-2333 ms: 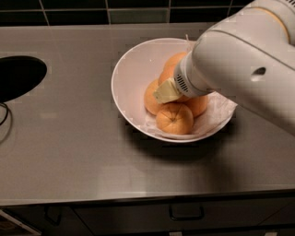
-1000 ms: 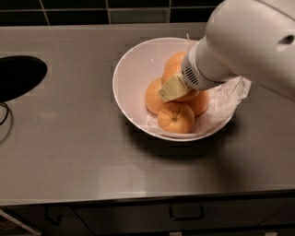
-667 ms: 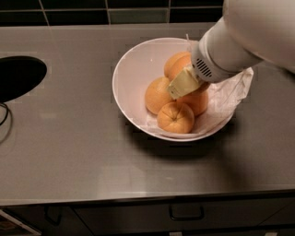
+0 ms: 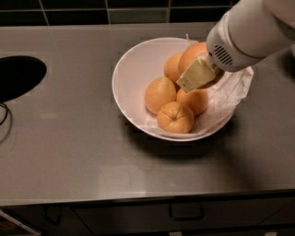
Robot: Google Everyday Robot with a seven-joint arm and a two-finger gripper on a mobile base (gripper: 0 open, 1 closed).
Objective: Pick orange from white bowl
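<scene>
The white bowl (image 4: pixel 126 69) sits on the grey counter, lined with crumpled white paper (image 4: pixel 230 90). My gripper (image 4: pixel 197 68) comes in from the upper right and is shut on the orange (image 4: pixel 191 51), the largest one, holding it over the bowl's far right side. One pale finger (image 4: pixel 196 74) lies across its front; the other is hidden behind it. Several smaller oranges stay in the bowl: one at the left (image 4: pixel 160 94), one with star creases at the front (image 4: pixel 175 117), one at the right (image 4: pixel 194 100) and one at the back (image 4: pixel 172 67).
A dark oval opening (image 4: pixel 18 76) is cut into the counter at the left, with a thin cable (image 4: pixel 3 114) below it. Black tiles (image 4: pixel 92 14) run along the back. A drawer handle (image 4: pixel 186 213) shows under the front edge.
My arm has drawn back up and to the right. The large orange has come up with the gripper, uncovering the oranges and the paper beneath.
</scene>
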